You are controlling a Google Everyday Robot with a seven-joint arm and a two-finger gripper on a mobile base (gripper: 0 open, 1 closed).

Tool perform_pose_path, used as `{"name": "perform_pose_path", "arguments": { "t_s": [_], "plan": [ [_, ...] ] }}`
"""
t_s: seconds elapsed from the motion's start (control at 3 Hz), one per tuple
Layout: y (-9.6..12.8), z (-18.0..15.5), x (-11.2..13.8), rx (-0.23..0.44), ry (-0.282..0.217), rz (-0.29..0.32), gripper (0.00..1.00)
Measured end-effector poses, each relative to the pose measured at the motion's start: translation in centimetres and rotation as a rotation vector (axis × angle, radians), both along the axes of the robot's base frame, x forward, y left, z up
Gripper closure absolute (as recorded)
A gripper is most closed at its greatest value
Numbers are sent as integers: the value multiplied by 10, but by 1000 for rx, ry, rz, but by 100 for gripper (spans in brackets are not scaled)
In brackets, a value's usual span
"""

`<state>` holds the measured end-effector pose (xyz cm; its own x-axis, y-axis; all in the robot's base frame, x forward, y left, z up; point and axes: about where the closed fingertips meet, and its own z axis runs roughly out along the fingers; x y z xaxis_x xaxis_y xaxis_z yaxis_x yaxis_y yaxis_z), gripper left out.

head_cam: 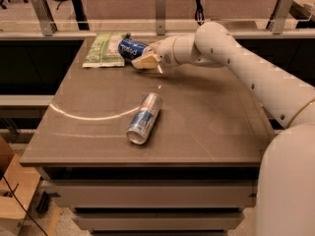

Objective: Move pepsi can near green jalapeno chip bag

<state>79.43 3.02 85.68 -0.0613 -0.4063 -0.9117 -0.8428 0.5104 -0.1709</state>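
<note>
The pepsi can (130, 48), dark blue with white lettering, is tilted on its side at the far left of the table, right beside the green jalapeno chip bag (104, 49). The bag lies flat at the table's far left corner. My gripper (143, 59) reaches in from the right on the white arm and is opening to let go of the pepsi can, which rests on the table surface. The can's near end is hidden by the fingers.
A taller slim silver-blue-red can (144, 118) lies on its side near the middle of the brown table (206, 127). A rail with metal posts (160, 6) runs behind the table. A cardboard box (12, 191) stands on the floor at lower left.
</note>
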Motion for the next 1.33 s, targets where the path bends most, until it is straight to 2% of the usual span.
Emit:
{"name": "perform_pose_path", "arguments": {
  "t_s": [0.33,0.67,1.0,1.33],
  "plan": [
    [-6,0,1,-3,-3,-19,0],
    [-14,5,-3,0,-4,-53,0],
    [-19,10,-4,42,14,-76,0],
    [-16,13,-6,101,41,-66,0]
  ]
}}
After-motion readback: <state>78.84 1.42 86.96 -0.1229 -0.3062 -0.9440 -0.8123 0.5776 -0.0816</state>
